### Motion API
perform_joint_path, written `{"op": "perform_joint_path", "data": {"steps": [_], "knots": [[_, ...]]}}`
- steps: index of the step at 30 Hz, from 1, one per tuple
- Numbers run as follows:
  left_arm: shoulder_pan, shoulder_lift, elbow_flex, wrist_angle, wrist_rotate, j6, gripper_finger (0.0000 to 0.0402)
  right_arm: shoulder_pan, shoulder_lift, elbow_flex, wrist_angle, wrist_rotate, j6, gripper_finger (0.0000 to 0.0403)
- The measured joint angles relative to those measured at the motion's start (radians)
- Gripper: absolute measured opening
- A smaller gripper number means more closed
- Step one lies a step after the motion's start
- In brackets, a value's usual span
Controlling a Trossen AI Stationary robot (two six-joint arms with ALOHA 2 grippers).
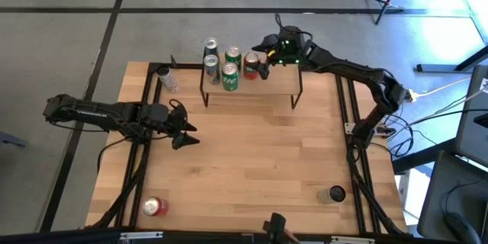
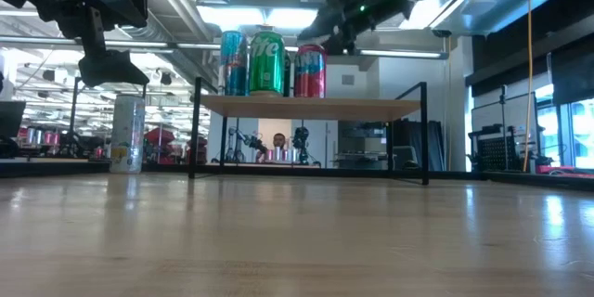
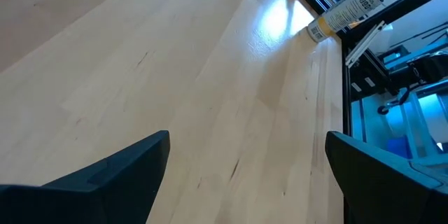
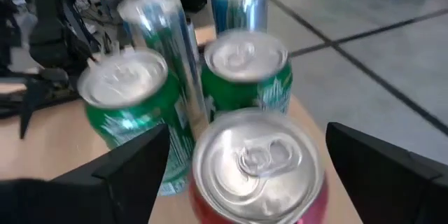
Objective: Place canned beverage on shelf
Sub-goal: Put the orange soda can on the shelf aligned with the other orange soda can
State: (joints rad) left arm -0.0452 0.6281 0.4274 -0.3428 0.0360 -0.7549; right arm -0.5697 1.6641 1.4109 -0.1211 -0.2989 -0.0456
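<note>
A light wooden table (image 1: 244,168) fills the high view. At its left the left gripper (image 1: 185,132) hovers with fingers spread wide, holding nothing; a pale can (image 1: 166,78) stands behind it. On the shelf (image 1: 252,90) stand two green cans (image 1: 229,76) with partly legible lettering ending "ite", then a red can (image 1: 251,65). The right gripper (image 1: 264,61) hangs over the red can, fingers apart, not clamping.

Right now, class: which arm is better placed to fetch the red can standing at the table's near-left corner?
Left, probably. The left gripper hovers open over the table's left half, nearer the standing red can; the right gripper is open around a red can on the shelf.
</note>
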Motion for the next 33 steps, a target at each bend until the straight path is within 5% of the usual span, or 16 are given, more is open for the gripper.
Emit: {"op": "perform_joint_path", "data": {"steps": [10,20,26,33], "knots": [[0.000,0.000,0.000,0.017,0.009,-0.001,0.0378,0.067,-0.101,0.084,-0.112,0.000,0.085,0.0369],[-0.022,0.000,0.050,0.040,0.041,0.055,0.0369,0.427,-0.110,0.125,-0.176,0.131,0.242,0.0370],[-0.103,0.042,0.181,0.038,0.024,0.178,0.0369,0.641,-0.078,0.126,-0.234,0.322,0.378,0.0370],[-0.246,0.213,0.389,-0.103,-0.051,0.324,0.0369,0.825,-0.044,0.074,-0.294,0.407,0.559,0.0370]]}}
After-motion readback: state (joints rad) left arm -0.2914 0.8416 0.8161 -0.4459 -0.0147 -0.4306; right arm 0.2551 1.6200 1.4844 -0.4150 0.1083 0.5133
